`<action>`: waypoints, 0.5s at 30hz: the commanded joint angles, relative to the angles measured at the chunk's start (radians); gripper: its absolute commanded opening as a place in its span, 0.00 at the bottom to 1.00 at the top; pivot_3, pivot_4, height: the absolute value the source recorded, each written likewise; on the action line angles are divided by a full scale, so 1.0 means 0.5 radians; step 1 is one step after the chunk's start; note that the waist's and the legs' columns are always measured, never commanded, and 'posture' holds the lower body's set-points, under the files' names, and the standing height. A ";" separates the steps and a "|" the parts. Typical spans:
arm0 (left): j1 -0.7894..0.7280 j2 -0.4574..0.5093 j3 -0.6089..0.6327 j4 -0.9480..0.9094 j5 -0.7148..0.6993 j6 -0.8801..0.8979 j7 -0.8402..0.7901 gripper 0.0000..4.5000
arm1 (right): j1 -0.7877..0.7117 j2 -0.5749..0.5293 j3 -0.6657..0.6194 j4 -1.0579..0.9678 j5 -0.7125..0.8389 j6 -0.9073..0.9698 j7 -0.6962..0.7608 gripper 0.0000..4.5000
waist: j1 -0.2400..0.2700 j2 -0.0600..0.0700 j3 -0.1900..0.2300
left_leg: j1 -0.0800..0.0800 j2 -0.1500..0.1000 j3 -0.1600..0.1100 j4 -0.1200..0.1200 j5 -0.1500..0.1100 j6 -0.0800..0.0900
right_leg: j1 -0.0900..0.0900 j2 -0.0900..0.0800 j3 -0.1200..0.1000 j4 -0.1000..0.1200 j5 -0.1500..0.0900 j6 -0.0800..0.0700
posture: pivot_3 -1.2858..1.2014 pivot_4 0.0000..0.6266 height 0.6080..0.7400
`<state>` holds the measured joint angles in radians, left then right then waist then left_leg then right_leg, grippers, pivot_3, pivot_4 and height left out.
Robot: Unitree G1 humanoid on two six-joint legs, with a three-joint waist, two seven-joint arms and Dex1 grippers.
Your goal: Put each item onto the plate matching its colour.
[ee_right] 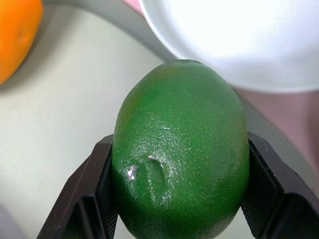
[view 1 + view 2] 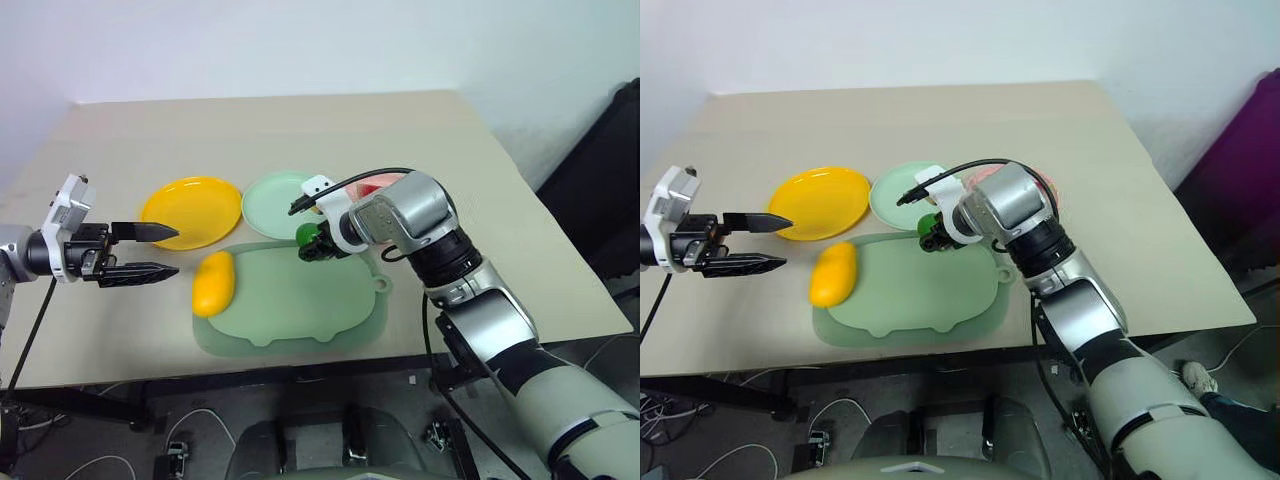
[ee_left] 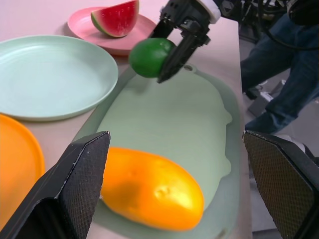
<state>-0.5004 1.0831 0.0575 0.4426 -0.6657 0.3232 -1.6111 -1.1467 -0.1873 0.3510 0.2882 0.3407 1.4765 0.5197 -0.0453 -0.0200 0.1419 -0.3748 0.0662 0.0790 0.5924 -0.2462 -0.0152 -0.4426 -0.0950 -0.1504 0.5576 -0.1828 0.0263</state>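
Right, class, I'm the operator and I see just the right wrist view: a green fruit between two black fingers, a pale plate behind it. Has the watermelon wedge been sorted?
Observer: Yes, the watermelon wedge sits on the pink plate.
Operator: And the yellow plate?
Observer: The yellow plate has nothing on it. The mango lies at the edge of the pale green mat.
Operator: Is the other arm in my way?
Observer: No. The left gripper hangs with its fingers open beside the yellow plate, well apart from your green fruit.
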 commanded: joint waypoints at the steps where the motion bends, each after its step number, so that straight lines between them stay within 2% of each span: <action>1: -0.043 0.012 0.009 0.018 -0.017 -0.022 -0.007 1.00 | -0.180 0.054 -0.219 0.057 0.079 0.061 0.041 0.62 | 0.001 0.000 0.000 | 0.000 0.000 0.000 0.000 0.000 0.000 | -0.001 0.001 0.000 0.002 0.000 0.000 | 0.52 0.24 1.00; 10: -0.055 -0.008 0.011 0.014 -0.005 -0.019 -0.007 1.00 | -0.200 0.247 -0.368 0.317 -0.067 -0.486 -0.157 0.62 | 0.003 -0.001 0.000 | 0.001 0.001 0.000 0.002 -0.002 -0.004 | 0.000 0.001 0.000 0.002 0.000 -0.001 | 0.52 0.24 1.00; 13: -0.036 -0.002 0.027 -0.007 -0.010 -0.009 -0.007 1.00 | -0.130 0.337 -0.457 0.444 -0.082 -0.754 -0.220 0.62 | 0.004 -0.001 -0.001 | 0.001 0.001 0.000 0.002 0.000 -0.001 | 0.000 0.001 0.000 0.002 0.000 0.000 | 0.52 0.24 1.00; 15: -0.022 0.006 0.036 -0.019 -0.016 -0.005 -0.007 1.00 | -0.103 0.351 -0.405 0.513 -0.167 -0.982 -0.225 0.62 | 0.004 -0.001 -0.001 | 0.001 0.000 0.002 0.001 0.000 0.000 | 0.001 0.001 0.000 0.002 0.000 0.000 | 0.52 0.24 1.00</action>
<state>-0.5130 1.0692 0.0513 0.4557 -0.6633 0.3219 -1.6111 -1.1937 -0.0134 0.1559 0.5324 0.2841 1.0734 0.4126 -0.0433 -0.0207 0.1416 -0.3746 0.0664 0.0801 0.5930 -0.2461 -0.0150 -0.4421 -0.0945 -0.1506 0.5585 -0.1825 0.0266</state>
